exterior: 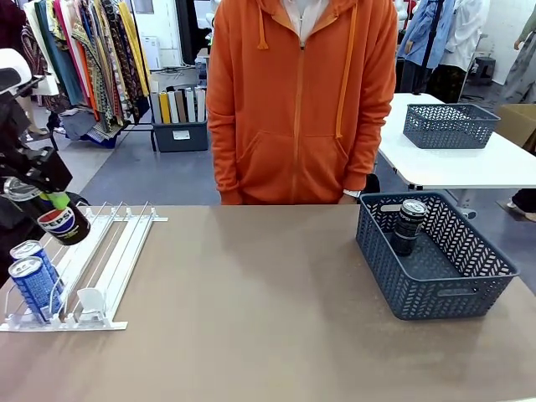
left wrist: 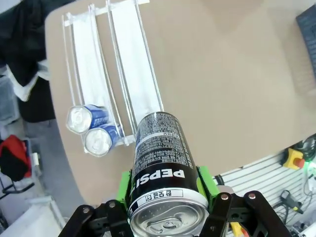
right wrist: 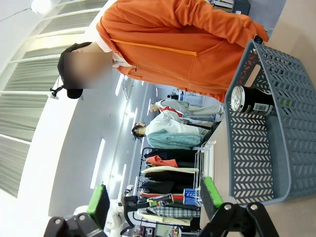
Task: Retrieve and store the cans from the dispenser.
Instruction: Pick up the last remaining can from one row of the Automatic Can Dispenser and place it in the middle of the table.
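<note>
My left gripper (exterior: 55, 206) is shut on a black Pepsi can (exterior: 67, 226) and holds it tilted above the left end of the dispenser (exterior: 117, 243). In the left wrist view the black can (left wrist: 159, 153) sits between the green pads (left wrist: 124, 185) of the left gripper (left wrist: 165, 192). Two blue cans (exterior: 33, 280) stand at the dispenser's front lip, and from the wrist the same blue cans (left wrist: 94, 129) appear in the left lane of the dispenser (left wrist: 133, 64). My right gripper (right wrist: 155, 202) is open with nothing between its fingers, at a distance from the basket.
A blue-grey basket (exterior: 435, 289) stands at the table's right with one black can (exterior: 409, 226) upright inside; the basket (right wrist: 276, 148) and can (right wrist: 252, 101) also face the right wrist. A person in an orange hoodie (exterior: 301, 100) stands at the far edge.
</note>
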